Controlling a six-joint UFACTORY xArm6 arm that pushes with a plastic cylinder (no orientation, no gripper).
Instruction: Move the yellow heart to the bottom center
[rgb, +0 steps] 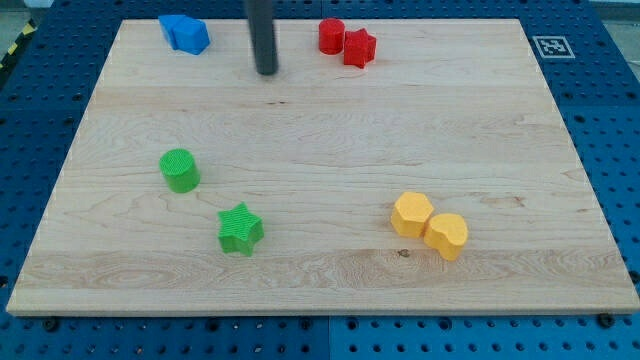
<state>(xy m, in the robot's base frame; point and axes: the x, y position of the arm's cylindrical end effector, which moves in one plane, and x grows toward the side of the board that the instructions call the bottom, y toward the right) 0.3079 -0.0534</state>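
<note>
Two yellow blocks touch at the view's lower right. The one nearer the bottom right looks like the yellow heart. The other is a yellow hexagon just up and left of it. My tip rests on the board near the view's top, left of centre, far from both yellow blocks. It touches no block.
A wooden board lies on a blue pegboard. Two blue blocks sit at the top left. A red cylinder and a red star sit at the top centre. A green cylinder and a green star sit at the lower left.
</note>
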